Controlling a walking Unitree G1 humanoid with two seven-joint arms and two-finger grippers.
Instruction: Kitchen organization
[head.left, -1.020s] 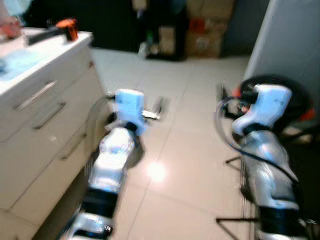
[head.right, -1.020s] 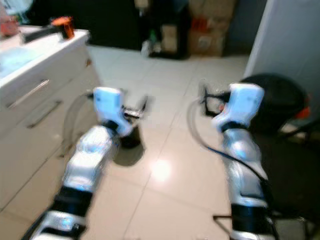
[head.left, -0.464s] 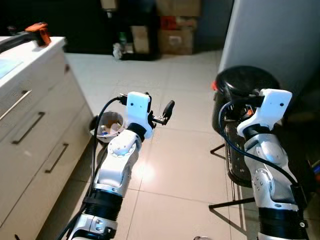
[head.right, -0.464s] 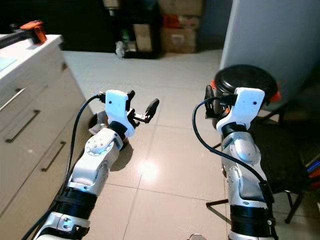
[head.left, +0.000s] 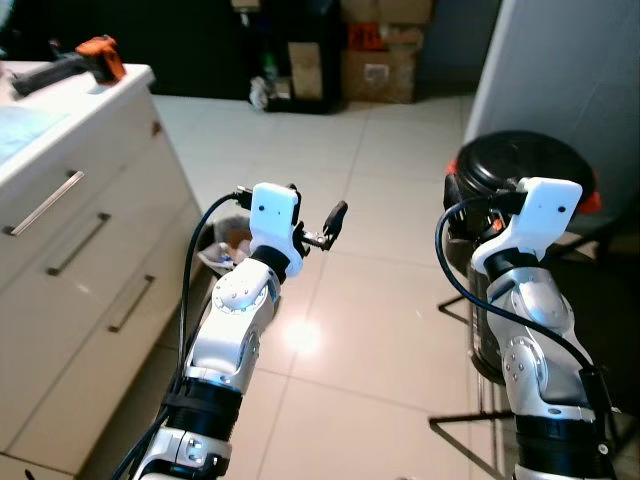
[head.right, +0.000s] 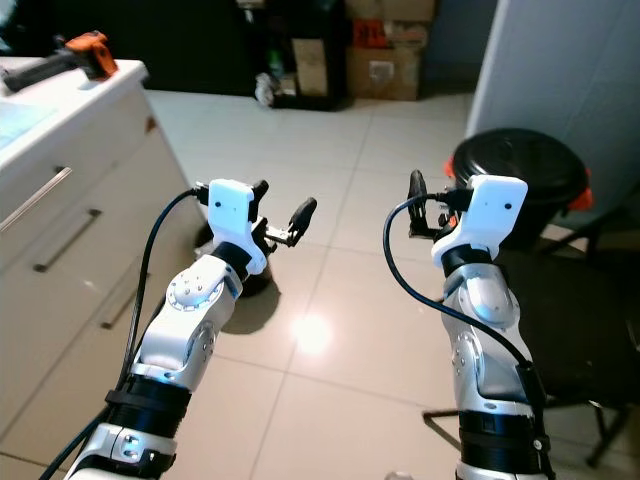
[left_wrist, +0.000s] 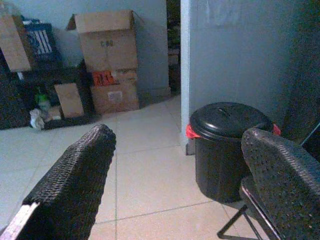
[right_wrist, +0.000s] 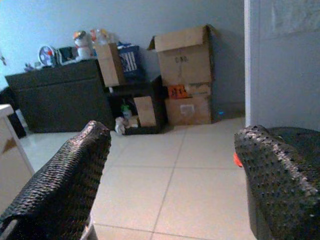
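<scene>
Both arms are raised over a pale tiled floor (head.left: 380, 170), each claw released and empty. The left claw (head.right: 283, 216) hovers just off a white cabinet (head.left: 70, 290) that stands on the robot's left, its fingers (left_wrist: 75, 180) spread wide. The right claw (head.right: 432, 203) is held up near a black bin (head.left: 520, 170), its fingers (right_wrist: 65, 185) also set well apart. The cabinet has three drawers with bar handles, all closed, and its top serves as a table (head.left: 60, 110); at the table's far corner lies a dark tool with an orange end (head.left: 100, 55). Low on the floor beside the cabinet, partly hidden behind the left arm, sits a small waste bin with something pale in it; what it holds cannot be told. The lidded bin, with a red bag edge showing under the lid, stands against a grey wall (head.left: 570, 70) on the right, and a black chair (head.right: 570, 330) on thin metal legs stands just beside it, behind the right arm. At the far end of the room cardboard boxes (left_wrist: 107, 55) are stacked next to a dark shelf unit (right_wrist: 60, 95), with small items on top of it and a blue crate (right_wrist: 129, 60) nearby.
</scene>
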